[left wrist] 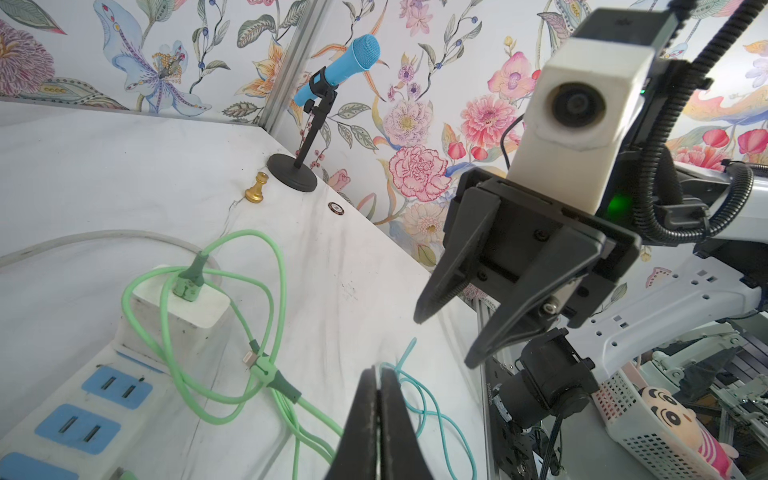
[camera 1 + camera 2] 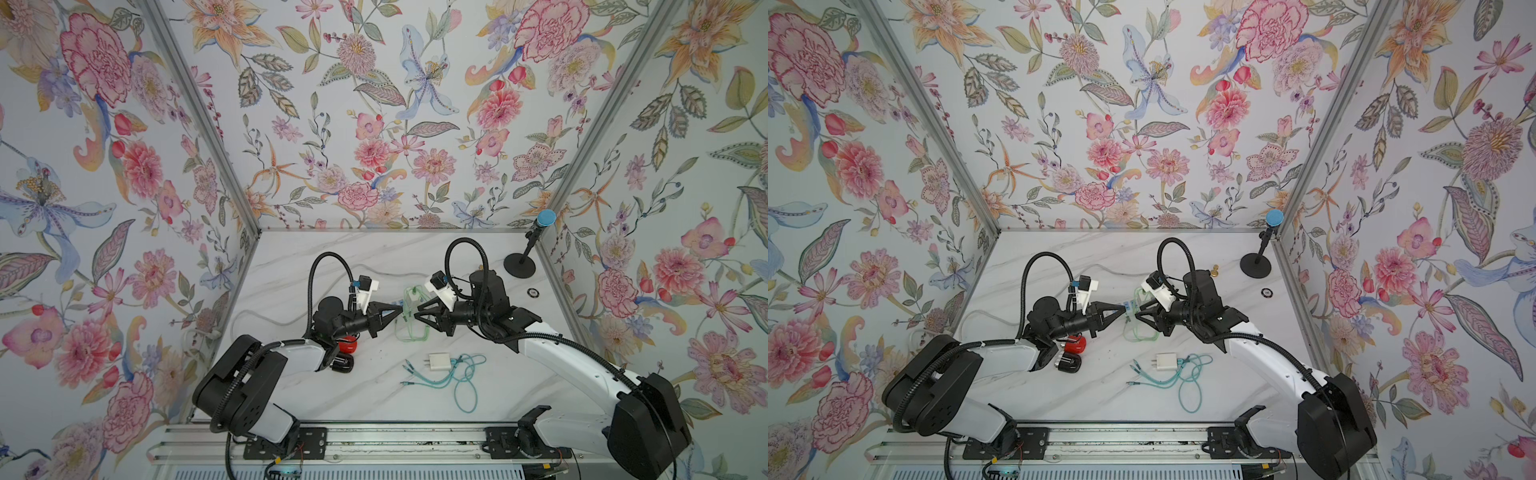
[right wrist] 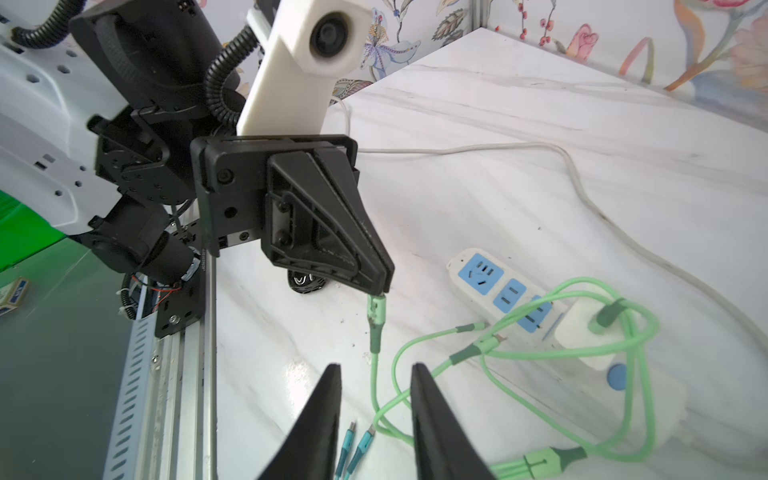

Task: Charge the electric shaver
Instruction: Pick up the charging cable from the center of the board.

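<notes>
Table (image 2: 332, 399) of white marble carried the whole setup. Power strip (image 3: 480, 274) lay toward the back with a white charger block (image 1: 208, 311) plugged into it. Left gripper (image 3: 382, 284) was pinched fully shut on the tip of a green connector (image 3: 377, 316), holding it off the table. Right gripper (image 3: 376, 368) stood partly open, both jaws still short of the green cable (image 3: 376, 386) below that connector, holding nothing. Shaver (image 2: 1074, 344) was taken to be the red rounded body on the left side, touching a black one and mostly hidden under the left arm. Which of the two was the shaver could not be confirmed, and no charging port was visible. It lay apart from the connector, not yet joined. Judged: the body is rigid, smooth and rounded, so it is likely to slide or roll under a push. It should be gripped across its flanks and braced while the plug goes in. The cable ran in loose loops from the charger block. Judged: it is light, limp and rubbery and gives no push along its length. The only useful hold is the stiff moulded sleeve of the connector, gripped close to the metal tip.
</notes>
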Motion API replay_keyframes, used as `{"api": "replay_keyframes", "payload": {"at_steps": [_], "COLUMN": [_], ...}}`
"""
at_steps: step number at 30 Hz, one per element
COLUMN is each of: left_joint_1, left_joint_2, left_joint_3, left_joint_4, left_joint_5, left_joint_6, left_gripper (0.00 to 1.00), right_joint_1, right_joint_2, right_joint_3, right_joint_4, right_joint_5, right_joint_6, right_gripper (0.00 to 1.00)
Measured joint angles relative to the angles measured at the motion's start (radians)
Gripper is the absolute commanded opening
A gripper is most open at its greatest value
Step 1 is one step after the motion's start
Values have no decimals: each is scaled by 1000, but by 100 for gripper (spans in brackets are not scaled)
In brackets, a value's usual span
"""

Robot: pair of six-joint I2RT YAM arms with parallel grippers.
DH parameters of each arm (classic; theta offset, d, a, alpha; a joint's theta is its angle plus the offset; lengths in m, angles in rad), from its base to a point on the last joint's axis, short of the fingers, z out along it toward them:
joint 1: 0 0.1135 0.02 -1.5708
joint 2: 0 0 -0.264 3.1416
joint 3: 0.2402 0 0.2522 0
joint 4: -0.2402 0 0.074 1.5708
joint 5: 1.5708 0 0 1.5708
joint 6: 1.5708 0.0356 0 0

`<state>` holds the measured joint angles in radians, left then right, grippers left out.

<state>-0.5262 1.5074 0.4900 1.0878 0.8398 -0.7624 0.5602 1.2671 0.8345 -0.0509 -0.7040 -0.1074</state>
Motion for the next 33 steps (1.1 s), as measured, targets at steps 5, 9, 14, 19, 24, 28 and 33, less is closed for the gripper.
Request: {"api": "replay_keyframes", "payload": {"at_steps": [5,9,14,19,24,28,33], "left_joint_1": [0,-2,-5,-10,-14,-16,-16], "left_joint_2": [-27,-40,-40,-40,-40,-40,-40], "left_joint_3": [4,4,4,4,4,4,3], "left_joint_4": [-23,-40,-39,-29,-14,-10,-9], "left_joint_5": [19,21,22,22,28,40,45], "left_joint_6": [15,22,22,21,17,17,17], "left_gripper": [0,0,0,0,0,0,0], "right_joint_1": [0,2,9,30,43,45,45], "right_joint_2": [66,99,113,154,179,179,179], "right_joint_3": [4,15,45,57,62,70,80], "right_joint_4": [-26,-37,-27,-11,-7,3,14], "right_joint_5": [-75,-91,-100,-105,-104,-102,-99], "right_joint_6": [-29,-40,-43,-43,-43,-43,-43], "right_gripper": [32,32,32,31,29,28,22]}}
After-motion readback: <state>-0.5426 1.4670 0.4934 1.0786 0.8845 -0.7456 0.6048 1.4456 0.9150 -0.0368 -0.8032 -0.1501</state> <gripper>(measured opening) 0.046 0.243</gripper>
